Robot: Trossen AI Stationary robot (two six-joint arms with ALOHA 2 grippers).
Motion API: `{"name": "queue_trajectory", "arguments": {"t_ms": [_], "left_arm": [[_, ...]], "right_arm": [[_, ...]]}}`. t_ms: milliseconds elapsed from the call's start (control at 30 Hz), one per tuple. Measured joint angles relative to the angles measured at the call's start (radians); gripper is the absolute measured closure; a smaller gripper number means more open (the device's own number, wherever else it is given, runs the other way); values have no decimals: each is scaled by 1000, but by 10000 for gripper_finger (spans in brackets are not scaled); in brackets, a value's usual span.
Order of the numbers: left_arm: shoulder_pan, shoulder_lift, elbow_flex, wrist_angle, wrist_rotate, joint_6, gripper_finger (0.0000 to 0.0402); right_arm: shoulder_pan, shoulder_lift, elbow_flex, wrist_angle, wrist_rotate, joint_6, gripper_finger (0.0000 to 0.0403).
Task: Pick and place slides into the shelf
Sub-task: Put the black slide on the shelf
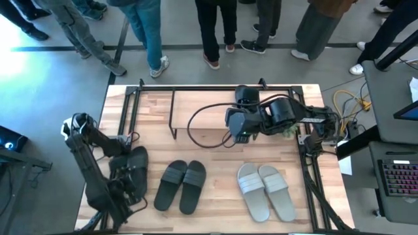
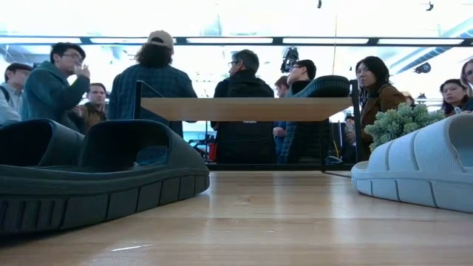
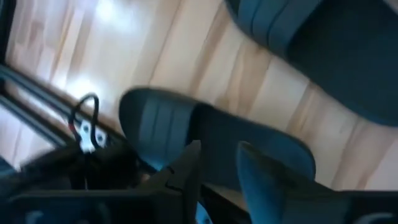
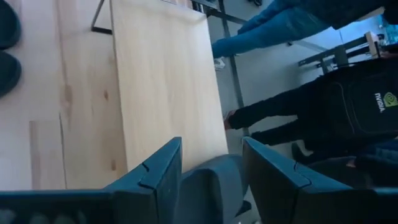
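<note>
The right gripper (image 4: 211, 171) holds a dark slide (image 4: 208, 186) between its jaws over the shelf (image 4: 161, 81). The left gripper (image 3: 217, 165) hangs over another dark slide (image 3: 211, 134) at the desk's (image 1: 222, 209) edge, jaws apart.

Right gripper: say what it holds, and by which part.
The right gripper is shut on a dark slide above the shelf, its fingers on either side of the slide's end. Which end cannot be told.
</note>
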Motion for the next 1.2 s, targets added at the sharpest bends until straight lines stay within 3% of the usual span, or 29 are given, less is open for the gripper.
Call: {"name": "queue_trajectory", "arguments": {"t_ms": [200, 333, 533, 900, 1200], "left_arm": [[-48, 95, -12, 1, 7, -45, 217], [-51, 159, -61, 1, -24, -57, 190], [-45, 163, -164, 3, -3, -197, 187], [-43, -71, -385, 140, 5, -221, 187], [-43, -142, -392, 191, -3, -175, 187]], "right_arm": [[2, -18, -3, 1, 0, -14, 243], [14, -57, -18, 1, 1, -11, 243], [18, -141, -89, 0, 3, 40, 243], [12, -276, -325, -1, 8, 90, 243], [0, -358, -470, 0, 36, 124, 243]]}}
